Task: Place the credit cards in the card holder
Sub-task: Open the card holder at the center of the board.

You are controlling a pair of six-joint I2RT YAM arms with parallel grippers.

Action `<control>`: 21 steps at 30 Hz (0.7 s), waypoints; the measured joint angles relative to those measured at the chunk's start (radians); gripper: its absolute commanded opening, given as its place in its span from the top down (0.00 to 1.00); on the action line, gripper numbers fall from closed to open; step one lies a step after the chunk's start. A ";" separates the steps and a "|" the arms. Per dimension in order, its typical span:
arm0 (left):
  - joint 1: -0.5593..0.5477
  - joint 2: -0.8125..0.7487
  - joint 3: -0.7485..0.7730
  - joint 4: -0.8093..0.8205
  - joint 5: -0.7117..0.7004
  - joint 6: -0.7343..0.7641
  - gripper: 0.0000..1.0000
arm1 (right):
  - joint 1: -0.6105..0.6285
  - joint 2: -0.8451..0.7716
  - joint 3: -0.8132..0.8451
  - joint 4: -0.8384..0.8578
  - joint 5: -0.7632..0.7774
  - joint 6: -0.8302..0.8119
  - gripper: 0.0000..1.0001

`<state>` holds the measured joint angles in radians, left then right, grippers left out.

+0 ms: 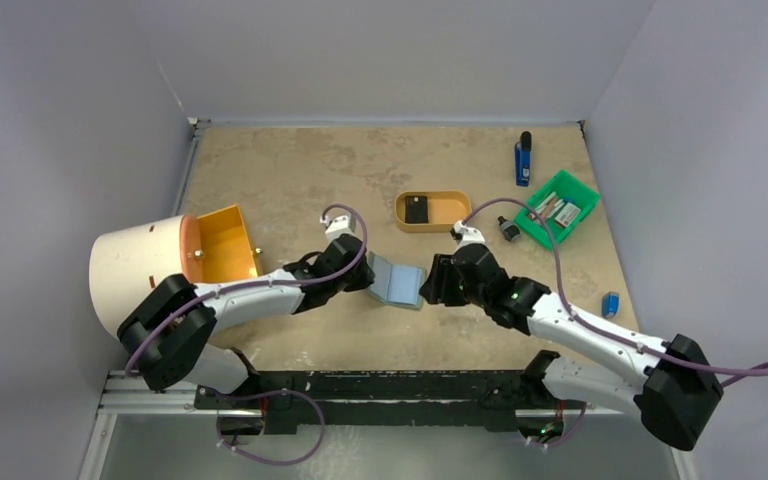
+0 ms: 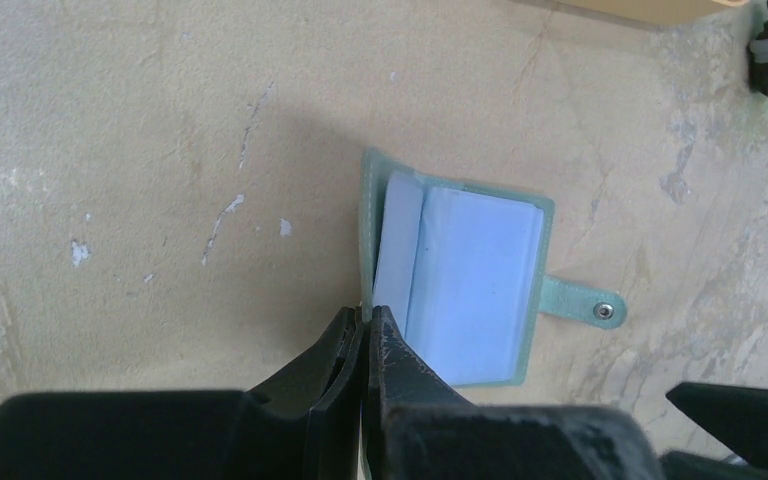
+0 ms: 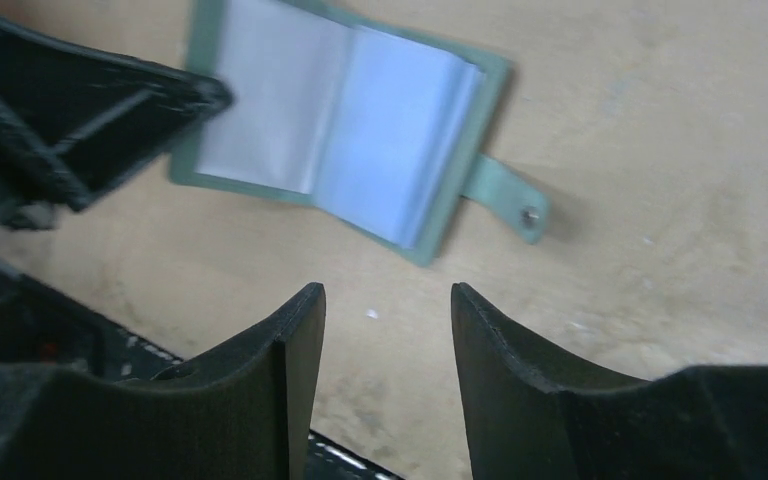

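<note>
Judging by how the two arms were set, the step in hand was taken to be the holding-open of the card holder, with no card yet brought to it. The tabletop (image 1: 290, 170) was seen to carry, at its left, a large cream drum (image 1: 135, 265) lying on its side with an orange box (image 1: 225, 242) at its mouth; what lay inside could not be made out.

The left arm (image 1: 250, 295) and the right arm (image 1: 580, 325) were reached inward towards each other, and the card holder (image 2: 470, 280) lay between them near the middle of the tabletop, spread open with its clear sleeves upward. The left jaws were shut on the edge of its left cover. The right jaws stood partly open just short of the holder and gripped nothing.

At the far right a green bin (image 1: 582, 190) held a few flat pale items, too small to be named with certainty. Just left of it a tan oval tray (image 1: 434, 227) held a small black square item (image 1: 418, 209). No card could be seen in the holder's sleeves.

The next move was judged to call for the right jaws to go to the holder's right side, with a card still to be fetched, then slid edge-first into a sleeve; where the cards lay could not be told for sure.

A blue pen-like thing (image 1: 524, 158) lay at the far edge, a smaller blue item (image 1: 611, 303) lay beside the right arm, and the holder's snap tab (image 2: 582, 303) was stretched flat, away from the left jaws
</note>
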<state>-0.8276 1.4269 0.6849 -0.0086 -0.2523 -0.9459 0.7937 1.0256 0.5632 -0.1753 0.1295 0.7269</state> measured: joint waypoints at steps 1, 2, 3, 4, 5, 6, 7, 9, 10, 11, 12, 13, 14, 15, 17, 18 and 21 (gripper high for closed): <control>0.000 -0.001 -0.005 0.000 -0.008 -0.010 1.00 | 0.000 0.005 0.011 0.010 -0.016 0.000 0.48; 0.000 -0.002 -0.010 0.002 -0.014 -0.016 1.00 | 0.000 0.021 0.026 0.026 -0.042 0.004 0.48; 0.000 -0.002 -0.016 0.002 -0.018 -0.024 1.00 | 0.000 0.045 0.042 0.049 -0.066 0.008 0.48; 0.000 -0.002 -0.021 0.003 -0.023 -0.032 1.00 | 0.000 0.072 0.056 0.074 -0.087 0.014 0.48; 0.000 -0.002 -0.027 0.005 -0.026 -0.039 1.00 | 0.000 0.105 0.069 0.100 -0.106 0.019 0.48; 0.000 -0.002 -0.032 0.005 -0.030 -0.043 1.00 | 0.000 0.142 0.081 0.125 -0.126 0.025 0.48; 0.000 -0.002 -0.036 0.006 -0.032 -0.048 1.00 | 0.000 0.170 0.090 0.142 -0.134 0.031 0.48; 0.000 -0.002 -0.041 0.007 -0.035 -0.056 1.00 | -0.006 0.227 0.098 0.182 -0.156 0.049 0.48; 0.000 -0.002 -0.042 0.006 -0.038 -0.058 1.00 | -0.013 0.247 0.098 0.195 -0.167 0.059 0.48; 0.000 -0.002 -0.043 0.006 -0.040 -0.058 1.00 | -0.025 0.265 0.097 0.205 -0.177 0.069 0.49; 0.000 -0.002 -0.043 0.006 -0.042 -0.058 1.00 | -0.039 0.279 0.095 0.221 -0.182 0.078 0.49; 0.000 -0.002 -0.043 0.006 -0.045 -0.058 0.98 | -0.056 0.291 0.092 0.238 -0.188 0.086 0.49; 0.000 -0.002 -0.043 0.005 -0.048 -0.058 0.95 | -0.070 0.302 0.088 0.253 -0.197 0.093 0.49; 0.000 -0.002 -0.044 0.003 -0.050 -0.058 0.91 | -0.079 0.311 0.085 0.263 -0.201 0.097 0.49; 0.000 -0.002 -0.043 -0.006 -0.055 -0.058 0.84 | -0.091 0.333 0.083 0.279 -0.204 0.102 0.50; 0.000 -0.003 -0.044 -0.010 -0.058 -0.056 0.82 | -0.093 0.346 0.083 0.287 -0.206 0.103 0.50; 0.000 -0.006 -0.044 -0.028 -0.064 -0.055 0.76 | -0.093 0.380 0.082 0.304 -0.212 0.100 0.51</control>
<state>-0.8280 1.4204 0.6411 -0.0368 -0.3161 -1.0012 0.7010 1.4055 0.6456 0.1284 -0.0830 0.8272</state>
